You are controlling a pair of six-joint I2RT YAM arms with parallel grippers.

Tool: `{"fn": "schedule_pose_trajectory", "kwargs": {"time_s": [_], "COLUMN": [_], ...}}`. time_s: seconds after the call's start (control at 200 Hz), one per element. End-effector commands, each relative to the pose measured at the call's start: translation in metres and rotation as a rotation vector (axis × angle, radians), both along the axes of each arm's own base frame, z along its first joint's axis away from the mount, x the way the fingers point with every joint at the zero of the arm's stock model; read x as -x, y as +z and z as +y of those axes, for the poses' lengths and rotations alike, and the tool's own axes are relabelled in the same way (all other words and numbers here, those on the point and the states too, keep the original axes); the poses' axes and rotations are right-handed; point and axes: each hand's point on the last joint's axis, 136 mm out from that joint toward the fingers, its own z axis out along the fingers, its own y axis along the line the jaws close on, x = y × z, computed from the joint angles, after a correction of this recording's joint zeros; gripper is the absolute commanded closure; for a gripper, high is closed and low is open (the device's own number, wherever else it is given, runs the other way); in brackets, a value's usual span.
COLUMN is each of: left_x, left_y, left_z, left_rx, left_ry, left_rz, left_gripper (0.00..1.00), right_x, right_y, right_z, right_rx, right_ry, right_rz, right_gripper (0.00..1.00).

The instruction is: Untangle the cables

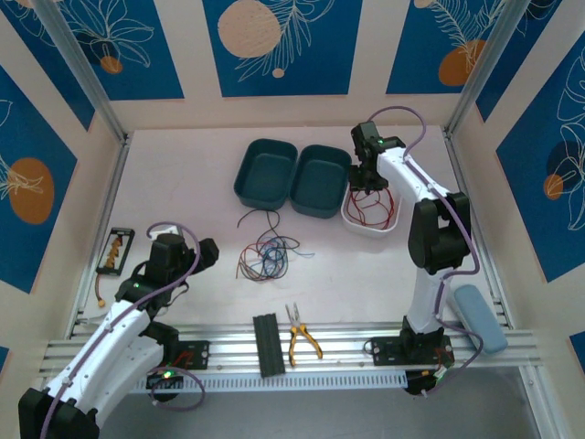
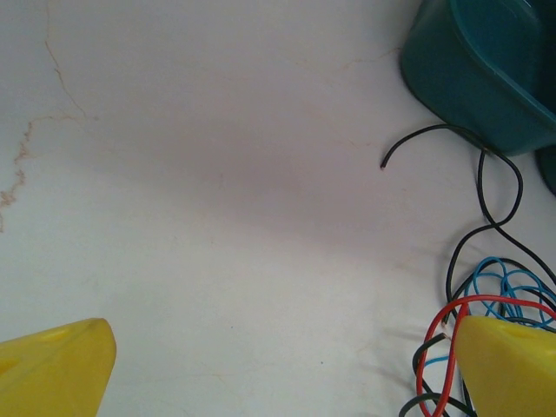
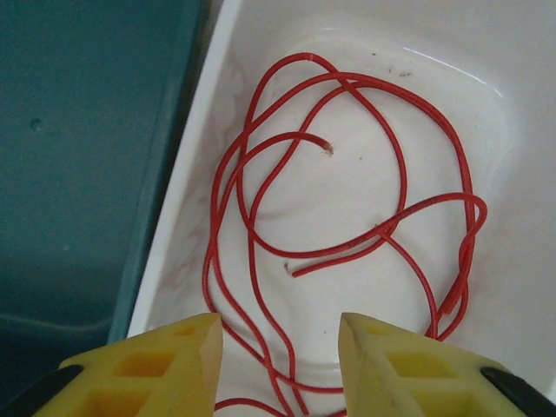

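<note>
Red cables point(image 3: 382, 233) lie loose in the white tray point(image 3: 521, 130) under the right gripper point(image 3: 278, 347), its jaws spread and empty. The other cables point(image 1: 265, 254) lie tangled on the tabletop point(image 1: 183, 183) beside the left gripper point(image 2: 287, 365), jaws wide apart.

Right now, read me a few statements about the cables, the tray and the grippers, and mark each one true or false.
1. The white tray holds red cables. True.
2. The left gripper is shut on a black cable. False: its jaws stand wide open, with nothing between them.
3. A tangle of blue, red and black cables lies on the table. True.
4. The yellow-handled pliers lie in the white tray. False: they lie at the table's near edge.
5. The right gripper hovers over the white tray, jaws apart. True.
</note>
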Motion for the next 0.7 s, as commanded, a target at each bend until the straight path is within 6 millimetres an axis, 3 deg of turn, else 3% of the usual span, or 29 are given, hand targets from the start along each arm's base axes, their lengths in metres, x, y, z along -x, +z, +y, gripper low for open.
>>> {"fn": "schedule_pose_trajectory", "kwargs": {"time_s": [0.0,0.15,0.33,0.48,0.69], "left_x": [-0.001,-0.001,-0.004,-0.01,-0.022], "left_y": [0.007,0.009,0.009,0.008,0.008], "left_z": [-0.004,-0.009,-0.026,-0.045,-0.073], "left_rx": [-0.004,0.004,0.053,0.104,0.186], "left_ry": [-0.04,-0.072,-0.141,-0.215,-0.318], "left_rz": [-0.006,0.001,0.023,0.045,0.062], "left_gripper": [0.0,0.0,0.0,0.01,0.1], "right_x": [0.013,0.034,0.068,0.097,0.126], "right_y": [0.035,0.057,0.076,0.075,0.062], "right_z": [0.005,0.022,0.057,0.093,0.14], "right_rx": [-0.015,-0.084,-0.251,-0.365,-0.438], "right_ry": [-0.012,-0.012,-0.009,0.015,0.044], "right_rz": [-0.067,-0.108,-0.128,-0.085,0.008], "right_gripper": [0.57,0.49,0.41,0.37,0.22]}}
